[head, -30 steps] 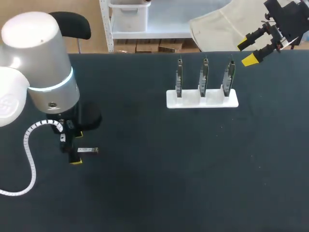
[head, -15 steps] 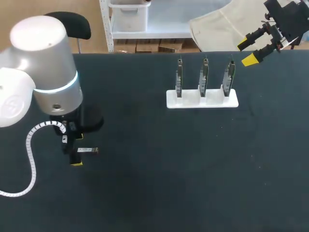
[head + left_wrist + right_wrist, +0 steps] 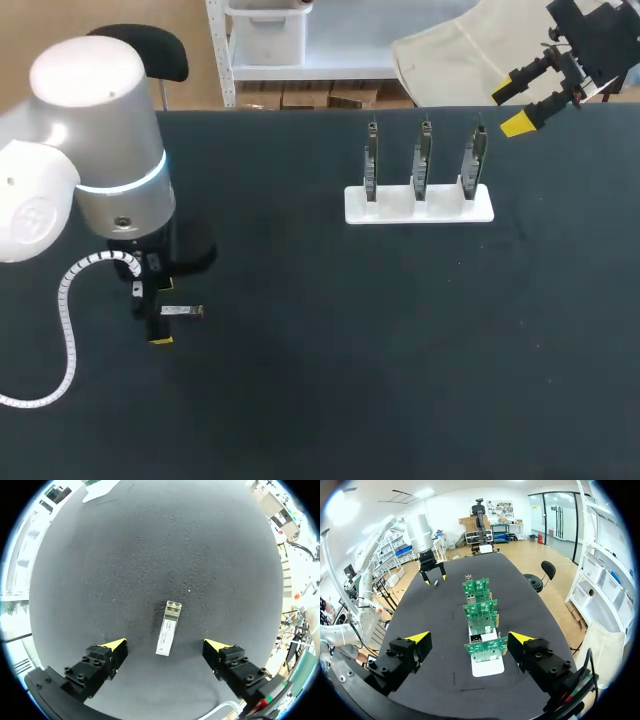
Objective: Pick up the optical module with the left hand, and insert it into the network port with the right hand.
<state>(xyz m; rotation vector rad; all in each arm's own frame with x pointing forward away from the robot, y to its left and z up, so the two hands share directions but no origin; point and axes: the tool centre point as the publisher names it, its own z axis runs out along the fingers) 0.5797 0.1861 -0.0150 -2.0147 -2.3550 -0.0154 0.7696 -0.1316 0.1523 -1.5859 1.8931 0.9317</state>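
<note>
The module (image 3: 168, 628) lies flat on the dark surface (image 3: 150, 540), between the spread, released fingers of the left claw (image 3: 165, 644), touching neither. The right claw (image 3: 469, 637) hangs released near three upright boards (image 3: 424, 155) in a white stand (image 3: 420, 208).

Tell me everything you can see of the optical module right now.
The optical module is a small, slim, silvery metal-looking bar with a white label on top and a two-port end pointing away from the left hand. It lies flat on the dark table, its near end between the hand's open fingers, touching neither.
</note>
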